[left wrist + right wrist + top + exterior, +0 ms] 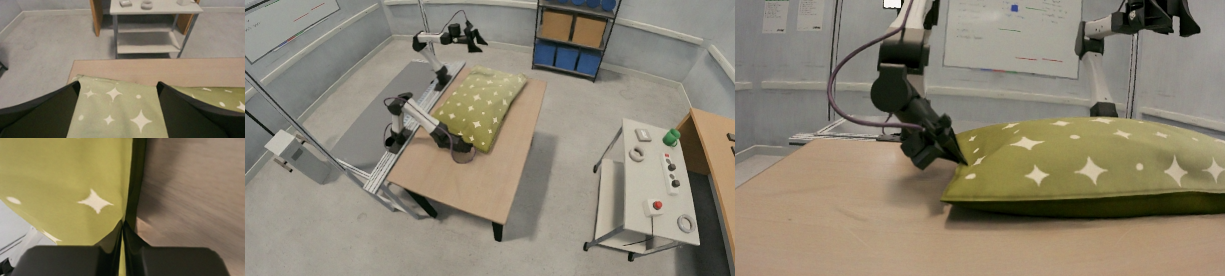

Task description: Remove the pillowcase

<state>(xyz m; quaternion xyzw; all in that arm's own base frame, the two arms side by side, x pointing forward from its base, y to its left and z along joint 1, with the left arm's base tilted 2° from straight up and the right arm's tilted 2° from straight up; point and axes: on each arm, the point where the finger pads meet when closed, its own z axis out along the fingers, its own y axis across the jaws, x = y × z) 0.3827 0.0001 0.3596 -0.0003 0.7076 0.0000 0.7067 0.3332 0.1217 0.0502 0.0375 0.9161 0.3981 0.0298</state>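
The green pillowcase (480, 100) (1055, 160) (123, 114) (61, 175) with white stars lies plump on the table (460, 195) (835, 235) (123, 69) (197, 199). The pillow is hidden inside it. My right gripper (471, 148) (965, 163) (122, 222) is low at the end of the pillowcase nearest the top camera. Its fingertips are together on the seam near a corner, shut on a thin bit of cloth. My left gripper (484, 47) (118, 82) is wide open and empty, raised high above the far end, touching nothing.
The arm bases stand on a metal rail (376, 181) along one long side of the table. A white cart (635, 200) (163, 7) stands apart beyond the opposite side. A shelf rack (569, 49) stands behind, by the wall.
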